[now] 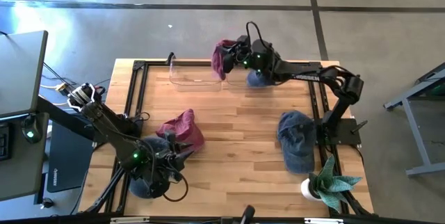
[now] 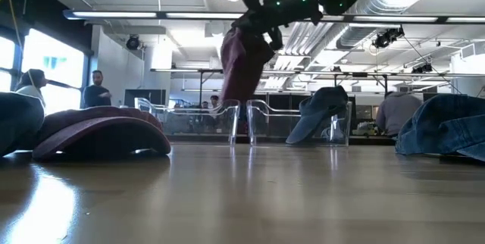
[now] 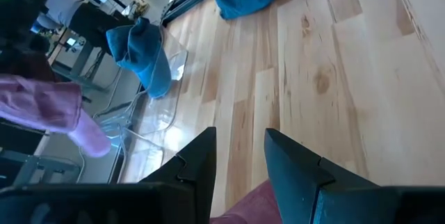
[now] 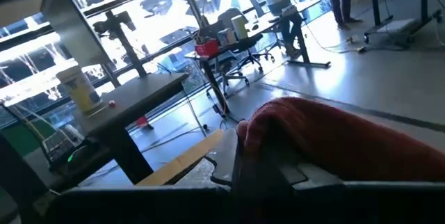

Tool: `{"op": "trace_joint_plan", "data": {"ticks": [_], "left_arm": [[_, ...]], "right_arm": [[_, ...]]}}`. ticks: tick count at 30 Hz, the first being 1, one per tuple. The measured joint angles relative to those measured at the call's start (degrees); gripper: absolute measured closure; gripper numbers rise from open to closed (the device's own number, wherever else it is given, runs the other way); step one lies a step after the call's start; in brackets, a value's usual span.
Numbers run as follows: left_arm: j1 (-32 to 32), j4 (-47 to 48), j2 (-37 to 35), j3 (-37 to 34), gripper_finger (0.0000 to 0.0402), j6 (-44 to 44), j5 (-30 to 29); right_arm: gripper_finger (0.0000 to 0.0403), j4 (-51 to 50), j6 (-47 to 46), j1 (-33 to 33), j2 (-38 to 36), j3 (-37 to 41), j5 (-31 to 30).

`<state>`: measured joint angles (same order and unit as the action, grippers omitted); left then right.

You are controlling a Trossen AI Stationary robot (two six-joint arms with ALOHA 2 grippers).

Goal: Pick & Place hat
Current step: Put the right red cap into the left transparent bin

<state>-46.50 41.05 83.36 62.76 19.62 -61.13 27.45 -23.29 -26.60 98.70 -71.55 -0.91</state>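
Observation:
My right gripper [image 1: 233, 55] is over the table's far edge, shut on a maroon hat [image 1: 223, 58] that hangs high above a clear stand [image 1: 197, 76]. A blue hat [image 1: 259, 79] leans against a clear stand [image 2: 333, 125] beside it. A second maroon hat [image 1: 183, 129] lies crown up at the near left. My left gripper [image 1: 183, 153] stands open at that hat's near edge, with a strip of the hat [image 3: 243, 206] showing between its fingers; I cannot tell whether they touch it. A denim hat [image 1: 295, 140] lies at the right. My right gripper pinches the maroon hat's upper part [image 4: 278, 123] between its two fingers, cloth bunched over them. The fingers run level, coming from the table's right side. The hat's body [image 2: 241, 70] hangs below the gripper, clear of the table and the stands.
A potted plant [image 1: 328, 184] stands at the near right corner. Another dark blue hat [image 1: 142, 184] lies under my left arm at the near left. Bare wood [image 1: 240, 154] lies between the hats in the middle. People stand in the room beyond the table.

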Motion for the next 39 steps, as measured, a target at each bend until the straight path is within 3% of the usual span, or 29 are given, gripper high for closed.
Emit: {"op": "trace_joint_plan", "data": {"ticks": [6,18,23,39], "left_arm": [[0.0,0.0,0.01,0.0,0.0285,0.17,-0.1],[0.02,-0.17,0.01,0.0,0.0285,0.17,-0.1],[0.02,-0.18,0.01,0.0,0.0285,0.14,-0.08],[0.02,-0.4,0.01,0.0,0.0285,-0.03,-0.06]], "right_arm": [[0.0372,3.32,1.12,0.45,-0.02,0.0,1.4],[0.0371,-4.05,5.72,0.23,0.41,0.0,0.67],[0.0376,-3.4,5.75,-1.28,3.2,0.0,5.68],[0.0356,-3.03,7.67,-3.59,5.09,0.09,8.39]]}}
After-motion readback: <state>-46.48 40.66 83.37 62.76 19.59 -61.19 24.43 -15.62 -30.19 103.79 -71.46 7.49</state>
